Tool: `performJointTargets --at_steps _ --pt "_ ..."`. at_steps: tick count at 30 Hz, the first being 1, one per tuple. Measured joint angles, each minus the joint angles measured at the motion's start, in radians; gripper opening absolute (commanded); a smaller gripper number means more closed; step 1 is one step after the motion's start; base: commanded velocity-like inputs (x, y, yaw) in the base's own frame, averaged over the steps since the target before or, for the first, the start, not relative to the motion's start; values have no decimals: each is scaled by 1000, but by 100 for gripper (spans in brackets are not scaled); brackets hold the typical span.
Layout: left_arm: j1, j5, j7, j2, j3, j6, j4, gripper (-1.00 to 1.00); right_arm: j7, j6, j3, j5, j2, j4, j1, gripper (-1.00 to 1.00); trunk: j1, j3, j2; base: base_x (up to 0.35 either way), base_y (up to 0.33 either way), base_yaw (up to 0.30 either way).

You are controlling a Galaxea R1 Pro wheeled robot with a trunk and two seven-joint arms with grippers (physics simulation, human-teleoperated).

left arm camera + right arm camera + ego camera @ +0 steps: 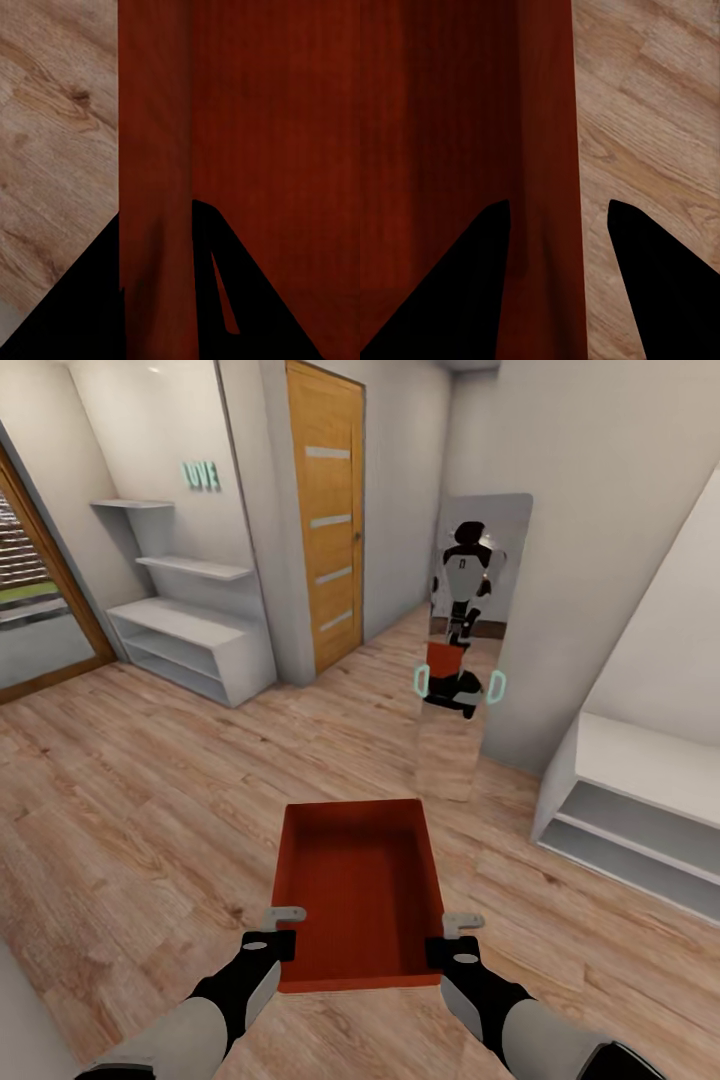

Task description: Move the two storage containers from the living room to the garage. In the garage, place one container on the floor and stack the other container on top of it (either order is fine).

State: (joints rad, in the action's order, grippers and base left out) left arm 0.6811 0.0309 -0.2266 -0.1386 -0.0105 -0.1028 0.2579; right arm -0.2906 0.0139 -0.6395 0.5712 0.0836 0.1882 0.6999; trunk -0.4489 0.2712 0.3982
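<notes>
Left: white shelf unit (190, 630), orange wooden door (328, 510). Left gripper (270, 942) pinches the storage container (360, 890) by its left wall; fingers straddle it. Container held over wood-plank floor (120, 810), interior shadowed. Right gripper (452, 950) stands open around the right wall. Mirror (470, 650) reflects the robot; right shelving (640, 810) is cropped.

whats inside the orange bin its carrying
Nothing visible inside the storage container: the head view shows only its bare red bottom. The left hand clamps its side wall; the right is open around the other.
</notes>
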Motion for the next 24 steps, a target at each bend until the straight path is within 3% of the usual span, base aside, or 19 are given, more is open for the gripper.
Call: performJointTargets --at_steps 8,24 --pt "0 1 -2 -1 0 0 0 -100 0 1 -2 3 -1 0 0 -100 0 0 0 324 0 38" --pt "0 1 0 0 0 0 0 -100 0 1 1 0 0 0 0 -100 0 0 0 324 0 261"
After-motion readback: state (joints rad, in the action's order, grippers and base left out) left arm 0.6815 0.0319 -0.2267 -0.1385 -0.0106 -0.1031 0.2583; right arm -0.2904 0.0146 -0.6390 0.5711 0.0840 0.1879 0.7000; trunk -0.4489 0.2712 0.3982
